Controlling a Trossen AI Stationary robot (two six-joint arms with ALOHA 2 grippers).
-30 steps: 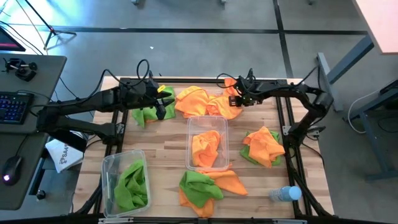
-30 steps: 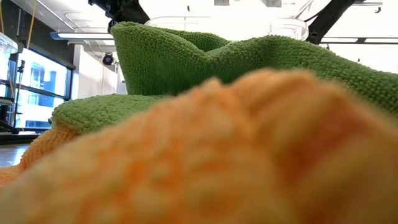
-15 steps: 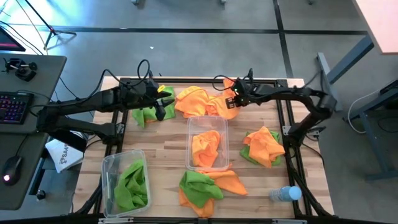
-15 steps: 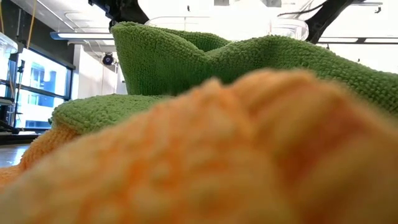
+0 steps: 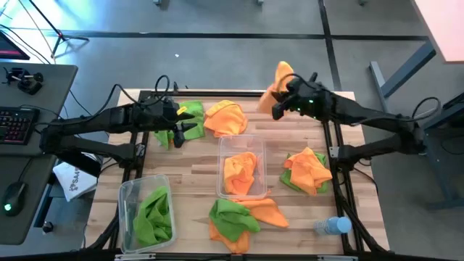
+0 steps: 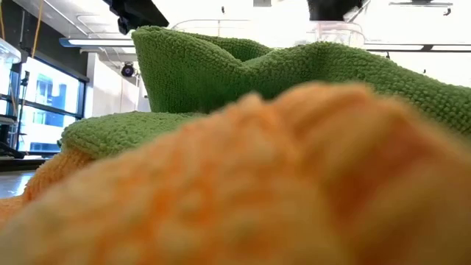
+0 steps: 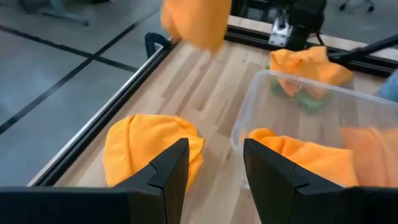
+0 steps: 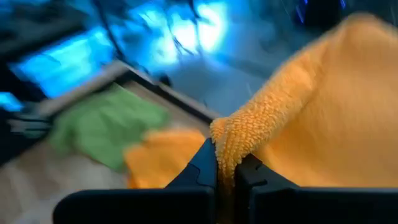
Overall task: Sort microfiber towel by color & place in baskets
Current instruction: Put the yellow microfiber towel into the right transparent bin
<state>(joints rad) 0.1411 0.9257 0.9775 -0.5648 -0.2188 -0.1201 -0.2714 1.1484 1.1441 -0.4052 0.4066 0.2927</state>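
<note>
My right gripper (image 5: 278, 109) is raised above the table's far edge, shut on an orange microfiber towel (image 5: 281, 78), which the left wrist view also shows in the air (image 7: 196, 22). Another orange towel (image 5: 225, 116) lies at the far middle. My left gripper (image 5: 181, 132) stands open over the far left, beside a green towel (image 5: 165, 135); its fingers (image 7: 177, 168) point toward the orange towel (image 7: 149, 146) and touch nothing. The centre basket (image 5: 241, 141) holds orange towels, and the near-left basket (image 5: 129, 190) holds green ones. My right gripper pinches a bunched fold of the orange towel (image 8: 231, 140) between its two fingers. The towel is lifted clear of the table and spreads out beyond the fingertips, slack. One layer or several, I cannot tell.
Mixed orange and green towels lie in a pile at the right (image 5: 306, 170) and another at the near middle (image 5: 239, 216). A clear water bottle (image 5: 332, 226) lies at the near right corner. Towels close to the low camera (image 6: 221, 73) block that view.
My right gripper has shut on an orange towel in the far pile, then risen fast and turned, drawing the towel clear of the table above the far edge. My left gripper has shifted slightly toward the table's left, staying open.
</note>
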